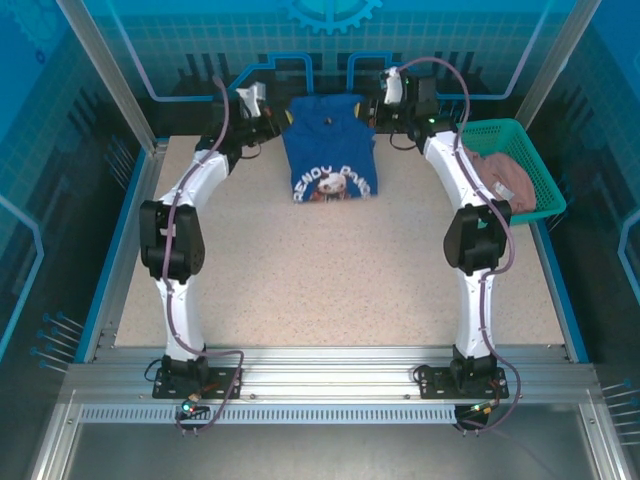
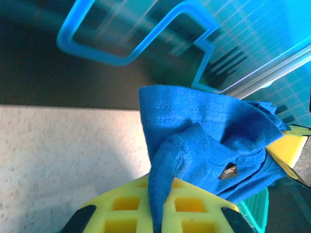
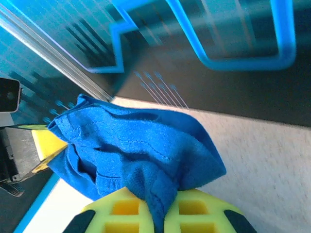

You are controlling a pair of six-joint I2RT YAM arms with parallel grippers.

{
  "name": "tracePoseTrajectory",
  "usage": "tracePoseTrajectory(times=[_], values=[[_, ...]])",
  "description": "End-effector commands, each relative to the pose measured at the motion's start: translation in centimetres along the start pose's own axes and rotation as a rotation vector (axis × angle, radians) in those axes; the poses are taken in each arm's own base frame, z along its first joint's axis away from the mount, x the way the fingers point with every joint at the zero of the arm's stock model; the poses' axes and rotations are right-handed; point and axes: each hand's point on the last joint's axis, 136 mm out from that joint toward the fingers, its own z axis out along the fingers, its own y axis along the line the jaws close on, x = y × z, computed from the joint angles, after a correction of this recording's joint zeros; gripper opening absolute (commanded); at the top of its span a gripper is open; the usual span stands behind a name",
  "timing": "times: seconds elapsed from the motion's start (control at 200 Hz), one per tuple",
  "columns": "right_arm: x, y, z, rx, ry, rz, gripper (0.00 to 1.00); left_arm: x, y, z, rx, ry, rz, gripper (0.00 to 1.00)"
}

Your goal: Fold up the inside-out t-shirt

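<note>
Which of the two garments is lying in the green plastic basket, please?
The crumpled pinkish-beige garment, inside the green plastic basket at the right; the royal blue cotton t-shirt is held up above the tabletop by both grippers instead.

This is a robotics lab, I'd say, and a test cell within it rather than any home or shop. A left arm (image 1: pixel 175 250) and a right arm (image 1: pixel 478 240), both white with black joints, are bolted to an aluminium rail (image 1: pixel 330 372) along the near edge of a speckled table (image 1: pixel 330 280). Metal posts (image 1: pixel 105 70) hold clear panels (image 1: pixel 200 40) around it, printed with blue circuit lines and a gear (image 1: pixel 333 12) (very much a showroom look). A green basket (image 1: pixel 497 124) sits at the right edge.
</note>
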Motion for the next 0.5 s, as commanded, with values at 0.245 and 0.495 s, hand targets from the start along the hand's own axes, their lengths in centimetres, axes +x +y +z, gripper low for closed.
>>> tracePoseTrajectory(times=[0.245, 0.495], values=[[7.8, 4.7, -5.1, -0.087, 0.045, -0.123, 0.0, 6.6, -3.2, -6.1, 0.073, -0.003, 0.053, 0.0], [24.5, 5.2, -9.1, -0.032, 0.266, 0.042, 0.0, 22.3, -4.1, -11.0, 0.083, 0.162, -0.082, 0.0]])
